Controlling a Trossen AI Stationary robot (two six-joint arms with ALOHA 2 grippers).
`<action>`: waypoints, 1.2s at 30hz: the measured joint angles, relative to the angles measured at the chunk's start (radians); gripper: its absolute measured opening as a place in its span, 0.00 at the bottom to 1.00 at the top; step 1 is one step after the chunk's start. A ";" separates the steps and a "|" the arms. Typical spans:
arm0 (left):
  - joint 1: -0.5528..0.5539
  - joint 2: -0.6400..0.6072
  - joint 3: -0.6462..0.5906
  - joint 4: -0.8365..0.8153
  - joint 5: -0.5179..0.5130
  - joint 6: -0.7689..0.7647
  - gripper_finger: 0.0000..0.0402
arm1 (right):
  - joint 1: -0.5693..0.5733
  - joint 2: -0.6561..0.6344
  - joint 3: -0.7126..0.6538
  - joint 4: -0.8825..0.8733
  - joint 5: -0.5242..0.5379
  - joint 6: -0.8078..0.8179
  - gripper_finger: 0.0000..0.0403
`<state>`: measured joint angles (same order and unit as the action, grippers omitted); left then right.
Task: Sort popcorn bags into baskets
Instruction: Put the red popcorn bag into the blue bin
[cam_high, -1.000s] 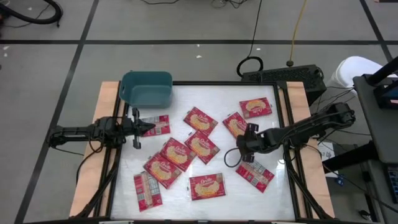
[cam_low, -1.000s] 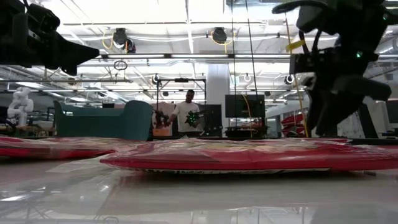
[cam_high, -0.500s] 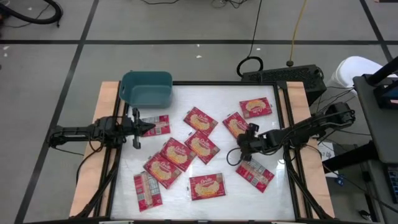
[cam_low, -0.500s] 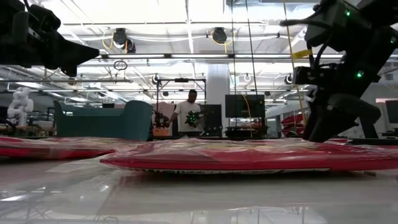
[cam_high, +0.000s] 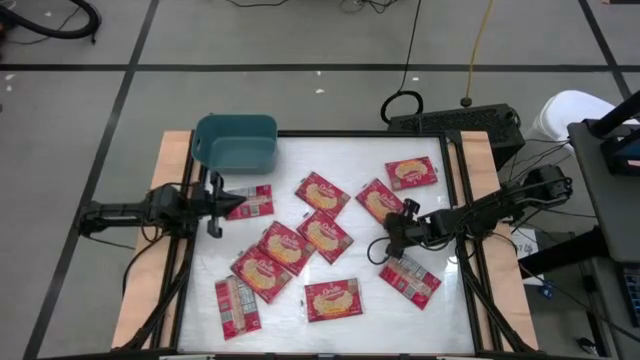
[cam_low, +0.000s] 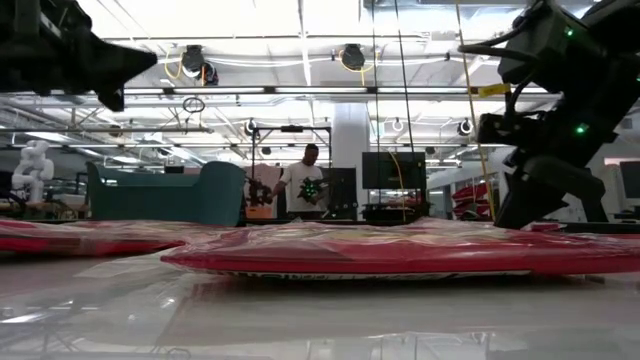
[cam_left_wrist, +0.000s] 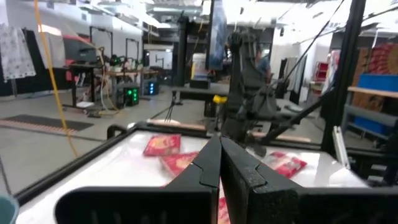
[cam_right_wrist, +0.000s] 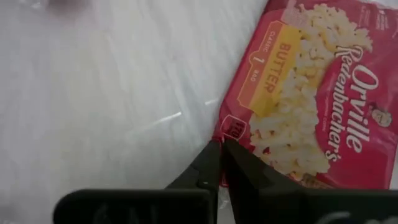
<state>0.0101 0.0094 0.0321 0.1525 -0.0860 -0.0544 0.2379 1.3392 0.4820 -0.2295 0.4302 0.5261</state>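
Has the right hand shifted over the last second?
Yes. In the low view the right hand has lowered slightly toward the table, closing on the corner of the popcorn bag lying there; that bag stayed put.

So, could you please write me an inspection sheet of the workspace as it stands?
Surface: white table, wooden strips at both sides.
Job's things: ten popcorn bags scattered flat on the table; teal basket at the far left corner, nothing seen inside it.
Clutter: nothing seen on the table.
Grippers: left gripper shut, empty, by the bag near the basket; right gripper shut, at the table, tips at the corner of a bag.
Cables: black cable loop and a yellow cable on the floor behind.
Surroundings: a person stands far behind the table.
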 joint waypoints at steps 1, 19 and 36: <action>-0.005 0.009 0.012 0.003 0.000 0.000 0.02 | 0.000 0.000 -0.001 0.014 -0.001 0.000 0.02; -0.058 0.664 0.280 0.090 -0.073 0.034 0.26 | 0.045 0.002 0.198 0.083 -0.015 -0.177 0.00; -0.072 1.469 0.747 0.104 -0.064 0.436 0.58 | 0.045 0.002 0.201 0.106 -0.072 -0.197 0.00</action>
<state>-0.0616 1.4782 0.7788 0.2564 -0.1499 0.3813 0.2832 1.3407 0.6830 -0.1238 0.3586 0.3293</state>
